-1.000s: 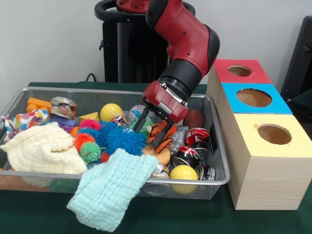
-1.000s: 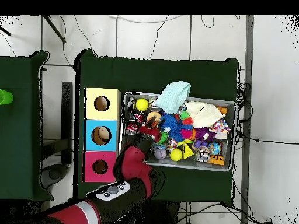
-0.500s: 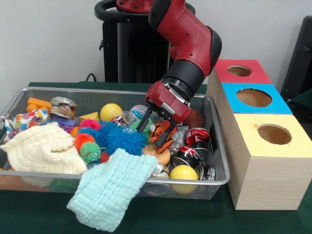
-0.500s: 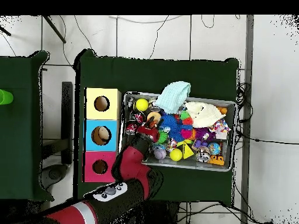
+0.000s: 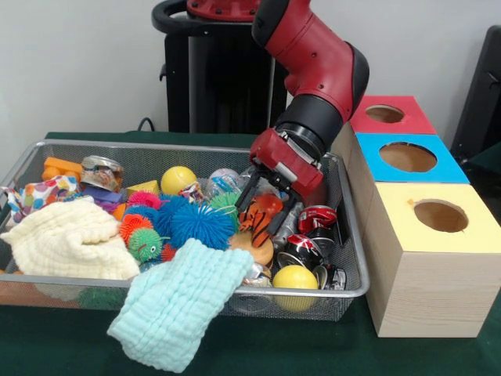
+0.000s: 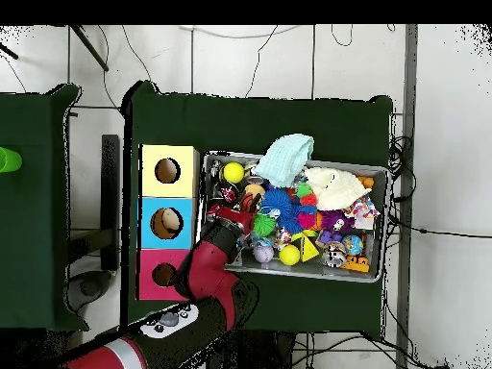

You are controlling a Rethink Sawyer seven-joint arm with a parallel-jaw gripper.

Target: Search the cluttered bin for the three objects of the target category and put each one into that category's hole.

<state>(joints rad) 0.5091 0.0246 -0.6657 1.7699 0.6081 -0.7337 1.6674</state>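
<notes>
The red and black arm (image 5: 317,55) reaches down into the right part of the wire bin (image 5: 354,258), which sits on the green counter (image 5: 63,348). Its gripper (image 5: 264,213) has its two dark fingers (image 5: 248,190) set on either side of an orange striped soft toy (image 5: 261,211), open around it as it lies in the clutter. In the overhead view the gripper (image 6: 233,219) lies at the bin's edge nearest the boxes.

Under and beside the toy lie several crushed red drink cans (image 5: 317,219), another (image 5: 300,249) just in front, and a yellow ball (image 5: 295,278) against the bin's front wall. A second yellow ball (image 5: 178,178) rests toward the back. To the left of the gripper sit a blue spiky ball (image 5: 200,225), an orange and green spiky ball (image 5: 142,237), and a pink one (image 5: 144,199). A pale green cloth (image 5: 182,301) hangs over the front rim onto the counter, and a cream cloth (image 5: 69,241) covers the left part of the bin. A tin (image 5: 102,171) and orange blocks (image 5: 61,167) lie at the far left corner.

Right of the bin stand three wooden boxes in a row, each with a round hole in its top: a yellow box (image 5: 438,215) nearest the camera, a blue box (image 5: 407,158) in the middle, and a red box (image 5: 385,114) at the far end.
</notes>
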